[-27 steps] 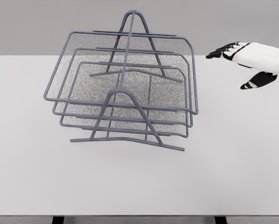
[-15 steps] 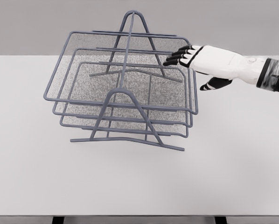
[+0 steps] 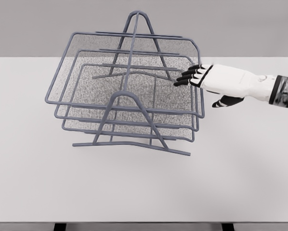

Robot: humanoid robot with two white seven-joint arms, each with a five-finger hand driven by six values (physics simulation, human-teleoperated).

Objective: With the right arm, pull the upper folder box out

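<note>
Your widest item is the white surface (image 3: 240, 183), running nearly edge to edge, with a grey wall behind it.

On it, left of centre, you have the grey wire rack (image 3: 134, 103): two A-shaped end frames, one near you and one at the back, with a foot bar on the surface below the near one. The rack carries three mesh trays stacked in tiers.

The upper folder box (image 3: 86, 48) is the top tier and the widest of the three, a mesh tray with a rounded wire rim. It sits seated in the rack, level, its right rim running along the rack's right side.

Your right arm (image 3: 279, 90) comes in from the right edge, white with a dark band at the wrist.

The right hand (image 3: 226, 82) is at the right rim of the upper folder box, palm down. Its dark fingers (image 3: 188, 76) are extended and slightly spread, reaching over the rim into the tray area; they grasp nothing. You cannot tell whether the fingertips touch the mesh. The thumb (image 3: 226, 102) hangs below, outside the rim.
</note>
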